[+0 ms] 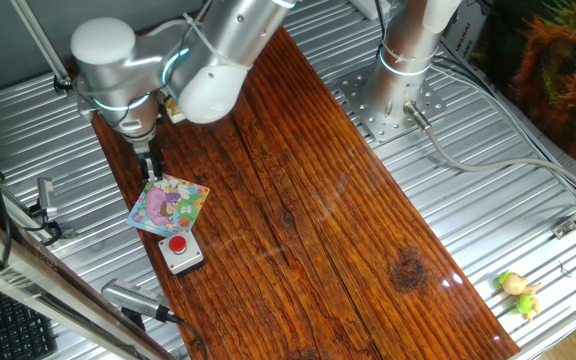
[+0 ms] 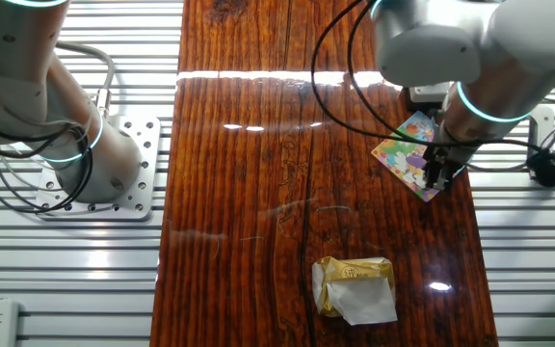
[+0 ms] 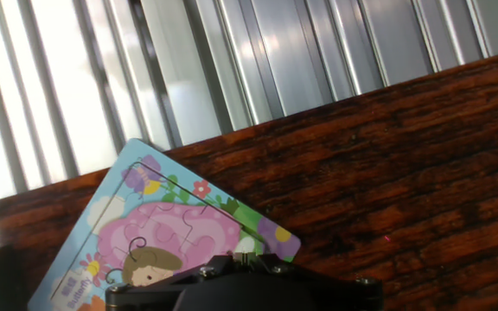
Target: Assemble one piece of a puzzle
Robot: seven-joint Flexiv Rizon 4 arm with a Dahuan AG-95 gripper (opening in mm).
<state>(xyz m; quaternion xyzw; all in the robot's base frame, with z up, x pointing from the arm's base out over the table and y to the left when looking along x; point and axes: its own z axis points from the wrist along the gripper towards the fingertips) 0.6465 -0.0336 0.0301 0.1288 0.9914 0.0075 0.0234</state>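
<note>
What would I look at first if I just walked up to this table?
Probably the colourful puzzle, a pastel cartoon board lying near one edge of the dark wooden table. The robot's claw is right over the puzzle's edge. Next to the puzzle sits a grey box with a bright red button, and in the other fixed view a crumpled gold-and-white wrapper lies alone further along the wood.

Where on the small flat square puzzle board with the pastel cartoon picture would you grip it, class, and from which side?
Grip the pastel cartoon puzzle board by one thin edge, probably the corner overhanging the dark wooden tabletop's rim near the grey box with the red button. It lies flat, so the tool cannot pinch it from straight above; come in sideways from the ribbed metal side.
</note>
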